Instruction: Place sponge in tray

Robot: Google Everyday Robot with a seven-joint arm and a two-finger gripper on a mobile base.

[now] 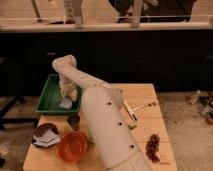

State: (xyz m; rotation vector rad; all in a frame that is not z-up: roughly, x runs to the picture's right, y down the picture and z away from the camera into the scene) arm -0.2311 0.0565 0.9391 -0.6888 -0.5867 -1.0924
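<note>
Sponge (pixel 66 103): small grey-blue soft block, lying inside the tray at its right side, near the front wall. Tray (pixel 48 98): large green rectangular plastic, raised sloping sides, sits flat on the counter's back-left corner. Gripper (pixel 68 98) directly over the sponge, inside the tray.

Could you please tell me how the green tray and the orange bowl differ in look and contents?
The tray is green, rectangular and larger; the orange bowl is round and smaller. The tray holds the sponge, with the gripper above it; the bowl looks empty. Both sit on the wooden table.
</note>
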